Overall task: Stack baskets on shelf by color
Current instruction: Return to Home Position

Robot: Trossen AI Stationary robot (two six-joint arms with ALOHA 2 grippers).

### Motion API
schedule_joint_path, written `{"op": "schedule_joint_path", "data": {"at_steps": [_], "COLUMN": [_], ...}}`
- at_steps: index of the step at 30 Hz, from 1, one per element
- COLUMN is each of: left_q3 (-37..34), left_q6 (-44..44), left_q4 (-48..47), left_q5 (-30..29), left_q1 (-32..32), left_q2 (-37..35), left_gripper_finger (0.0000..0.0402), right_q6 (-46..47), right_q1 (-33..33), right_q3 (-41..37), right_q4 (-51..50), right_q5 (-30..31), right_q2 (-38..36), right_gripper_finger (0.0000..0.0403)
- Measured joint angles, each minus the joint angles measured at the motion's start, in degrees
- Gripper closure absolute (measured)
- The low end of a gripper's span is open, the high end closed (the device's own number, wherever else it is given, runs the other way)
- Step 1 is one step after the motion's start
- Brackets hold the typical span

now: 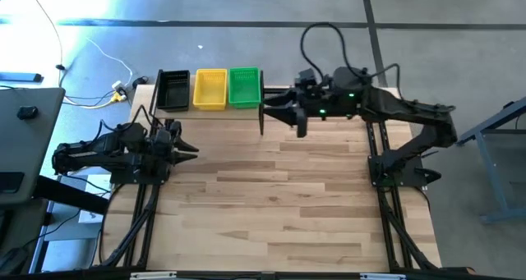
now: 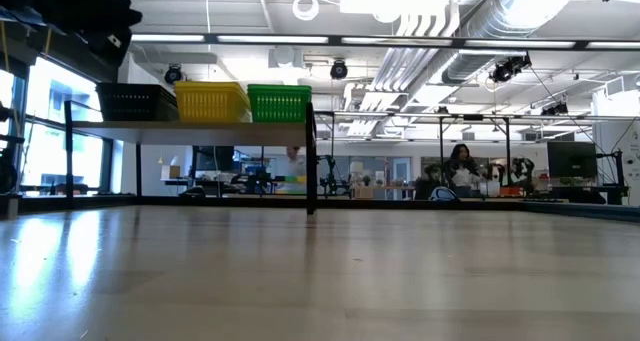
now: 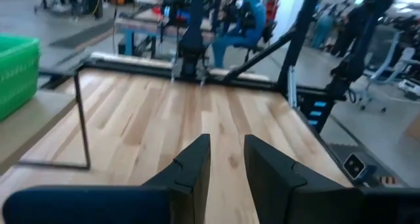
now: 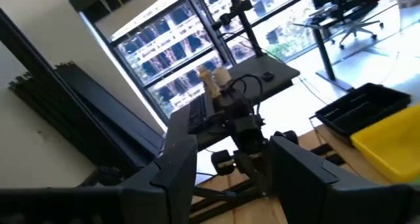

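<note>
1. Low view: black basket (image 2: 137,102), yellow basket (image 2: 211,102) and green basket (image 2: 279,103) stand side by side on the shelf (image 2: 190,128) (stacking not discernible)
2. High view: right hand (image 1: 275,112) is just beside the shelf's green end; left hand (image 1: 191,151) is near the shelf's front, over the table (image 1: 288,190)
3. Wrist views: the right hand's fingers are wide apart, the left's narrowly parted, both empty

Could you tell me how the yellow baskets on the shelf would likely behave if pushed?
The yellow baskets look like thin perforated plastic, so probably light. Low and wide on the smooth shelf, they would likely slide rather than tip.
</note>
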Motion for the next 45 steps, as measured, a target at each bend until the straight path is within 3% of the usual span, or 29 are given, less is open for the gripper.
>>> {"op": "schedule_joint_path", "data": {"at_steps": [9, 21, 29, 34, 45], "left_q3": [-7.9, -16.8, -19.5, -19.5, -19.5], "left_q6": [-0.1, -4.3, -7.2, -7.8, -9.3], "left_q4": [9.1, 24.8, 22.3, 21.9, 21.8], "left_q5": [-0.1, -1.5, -6.2, -8.8, -12.2], "left_q1": [-0.7, -0.6, -0.6, -0.6, -0.6], "left_q2": [-5.8, -6.4, -6.3, -6.3, -6.3], "left_gripper_finger": [0.0316, 0.0316, 0.0316, 0.0316, 0.0316], "right_q6": [-4.4, -11.8, -17.5, -19.3, -14.7], "right_q1": [2.2, 3.7, 3.7, 3.7, 3.7], "right_q3": [0.0, 0.0, -1.3, -9.0, -35.2], "right_q4": [-9.6, -27.4, -40.3, -40.0, -28.1], "right_q5": [3.6, 7.3, 11.3, 11.9, 11.5], "right_q2": [-7.6, -18.6, -24.9, -31.0, -47.7], "right_gripper_finger": [0.0233, 0.0233, 0.0233, 0.0233, 0.0233]}}
